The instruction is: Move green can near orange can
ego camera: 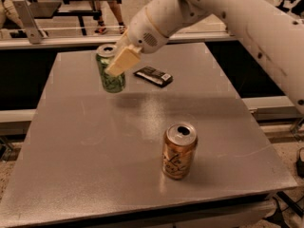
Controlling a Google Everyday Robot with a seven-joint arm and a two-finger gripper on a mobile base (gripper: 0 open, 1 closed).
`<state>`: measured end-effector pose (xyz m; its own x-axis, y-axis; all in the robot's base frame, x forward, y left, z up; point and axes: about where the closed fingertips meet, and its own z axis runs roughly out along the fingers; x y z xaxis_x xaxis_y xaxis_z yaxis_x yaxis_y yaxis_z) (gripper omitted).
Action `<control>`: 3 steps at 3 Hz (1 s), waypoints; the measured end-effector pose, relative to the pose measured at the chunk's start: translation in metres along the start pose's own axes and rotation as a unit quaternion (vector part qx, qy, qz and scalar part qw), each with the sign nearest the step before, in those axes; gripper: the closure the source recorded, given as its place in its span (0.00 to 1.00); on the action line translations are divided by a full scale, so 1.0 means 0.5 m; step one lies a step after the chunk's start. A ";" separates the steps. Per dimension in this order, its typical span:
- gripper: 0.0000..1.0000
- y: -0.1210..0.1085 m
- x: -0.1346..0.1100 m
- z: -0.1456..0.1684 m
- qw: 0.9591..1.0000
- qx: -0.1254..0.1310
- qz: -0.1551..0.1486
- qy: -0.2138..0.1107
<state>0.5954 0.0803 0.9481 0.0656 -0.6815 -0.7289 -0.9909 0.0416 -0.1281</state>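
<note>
The green can (pixel 108 76), with a mottled green body and an open silver top, is at the back left of the grey table (pixel 95 165). My gripper (pixel 114 63) is shut on it; one tan finger (pixel 123 61) lies across its front, the other is hidden behind the can. The can leans slightly, and I cannot tell whether it touches the table. The orange can (pixel 179 151) stands upright at the front right of the table, well apart from the green can. My white arm (pixel 247 18) reaches in from the upper right.
A flat black packet (pixel 153 76) lies on the table just right of the green can. Beyond the table's back edge are a rail (pixel 57 42), another table and a person's legs (pixel 111 13). The table's front edge is just in front of the orange can.
</note>
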 end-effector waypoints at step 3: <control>1.00 0.119 0.172 -0.136 0.999 -0.013 0.041 0.019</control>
<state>0.5339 -0.0255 0.9233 -0.0197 -0.7036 -0.7103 -0.9955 0.0800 -0.0516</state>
